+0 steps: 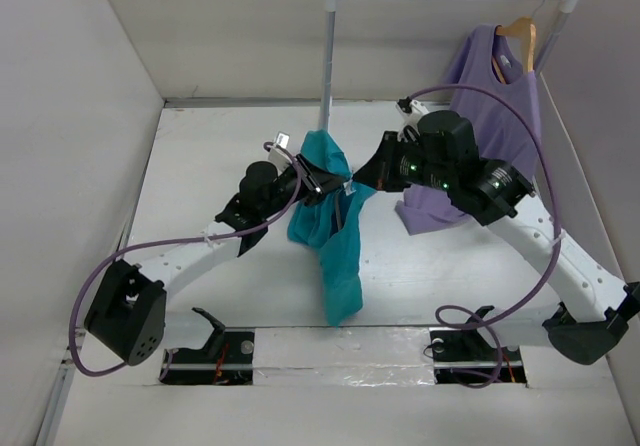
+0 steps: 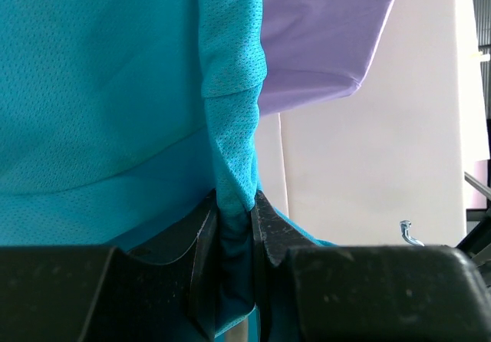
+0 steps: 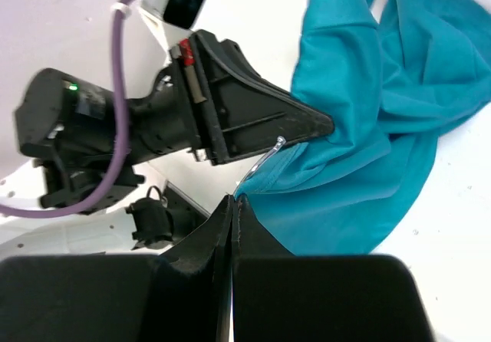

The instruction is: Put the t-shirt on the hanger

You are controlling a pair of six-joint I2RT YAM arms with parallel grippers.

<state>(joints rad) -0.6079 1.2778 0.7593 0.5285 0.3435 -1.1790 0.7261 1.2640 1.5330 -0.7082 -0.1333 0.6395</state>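
Observation:
The teal t-shirt [image 1: 335,236] hangs bunched between my two grippers above the table's middle, its lower end trailing onto the table. My left gripper [image 1: 338,183] is shut on a gathered fold of the t-shirt [image 2: 230,89]. My right gripper [image 3: 232,201] is shut with the thin grey hanger [image 3: 263,162] wire coming out of its fingertips, and the t-shirt's hem [image 3: 360,150] lies against them. The hanger's slim hook shows; its tip [image 2: 410,235] also appears in the left wrist view. Most of the rest of the hanger is hidden by cloth, but a grey part shows between the folds. The two grippers nearly touch.
A garment rack [image 1: 329,61] stands at the back, its pole just behind the t-shirt. A lilac sleeveless top [image 1: 490,116] on a wooden hanger [image 1: 520,34] hangs at the rack's right end. White walls enclose the table on the left, back and right.

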